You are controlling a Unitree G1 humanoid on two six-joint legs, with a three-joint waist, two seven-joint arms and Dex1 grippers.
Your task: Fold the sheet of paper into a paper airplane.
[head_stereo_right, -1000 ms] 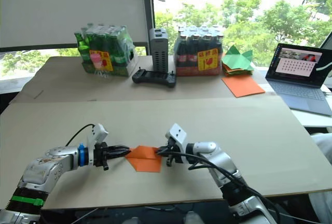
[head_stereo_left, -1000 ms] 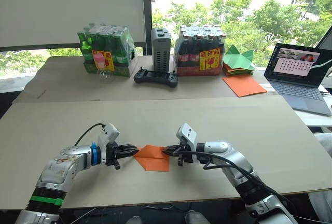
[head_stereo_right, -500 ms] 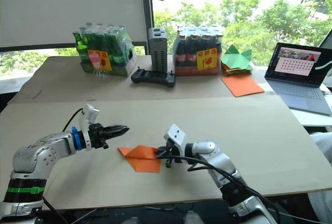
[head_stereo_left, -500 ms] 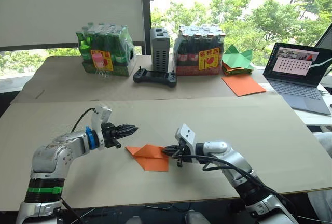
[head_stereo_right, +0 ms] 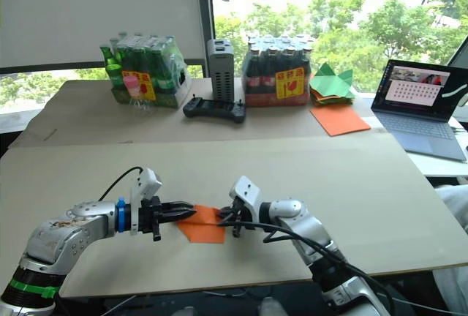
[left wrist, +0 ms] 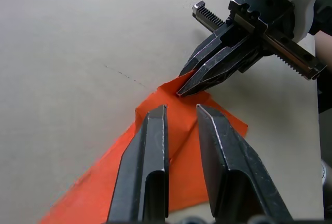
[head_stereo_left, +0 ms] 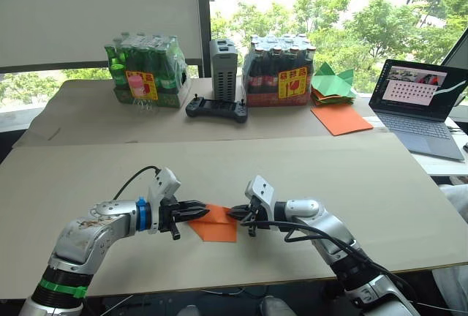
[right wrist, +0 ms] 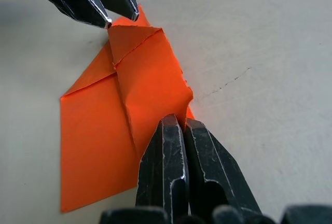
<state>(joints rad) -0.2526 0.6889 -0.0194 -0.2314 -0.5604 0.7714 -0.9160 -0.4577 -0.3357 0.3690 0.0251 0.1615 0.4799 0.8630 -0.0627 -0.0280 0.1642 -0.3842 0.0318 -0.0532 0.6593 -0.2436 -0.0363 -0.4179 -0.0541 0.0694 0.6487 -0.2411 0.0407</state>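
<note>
The sheet of paper lies flat on the counter between both arms, pinched at one end by the right end effector, its other end under the slightly spread left end effector.

The paper lies on the near table, between the two grippers: the left gripper at its 9 o'clock, the right gripper at its 3 o'clock. On the far table, at 12 o'clock from the paper, a controller lies before a box, with bottle packs at 11 and 1. A laptop sits at 2 o'clock.
</note>
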